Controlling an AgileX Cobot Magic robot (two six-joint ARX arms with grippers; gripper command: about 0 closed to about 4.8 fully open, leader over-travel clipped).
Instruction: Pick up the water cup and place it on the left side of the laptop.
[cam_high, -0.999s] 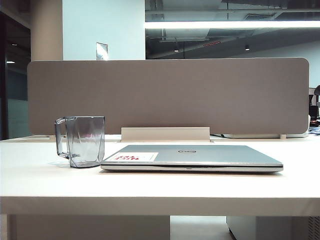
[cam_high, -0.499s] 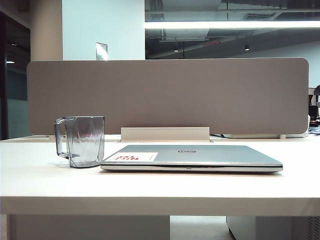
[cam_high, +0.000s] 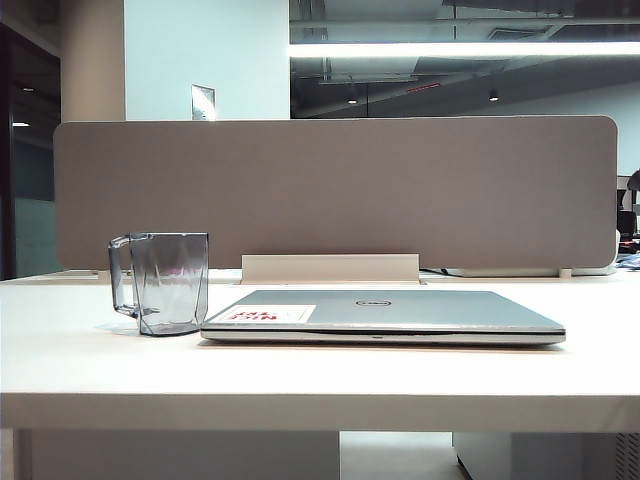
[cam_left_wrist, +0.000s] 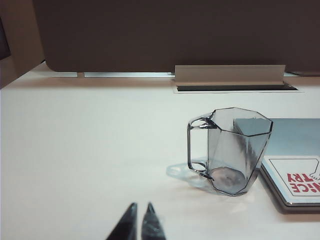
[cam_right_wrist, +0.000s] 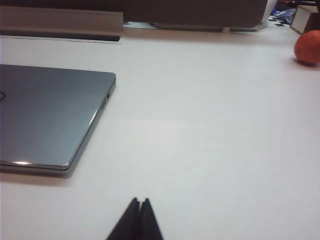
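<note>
So basically nothing has changed on the table compared with the earlier exterior shots: the water cup sits upright in the same spot, just off the laptop's left front corner, handle pointing away from it. The laptop is closed and lies flat on the white table, with the white sticker with red print on the lid near the cup side. Neither arm shows up in the exterior view, same as before.

From the left wrist view, the left gripper hangs over bare table, well short of the cup, with its two dark fingertips nearly together and only a thin gap between them, holding nothing. The cup stands right beside the laptop edge; whether they actually touch, I can't tell.

Over in the right wrist view, the right gripper has its fingertips pressed together, empty, above the table off the laptop's other side. A reddish round fruit sits far off near the table's back edge.
</note>
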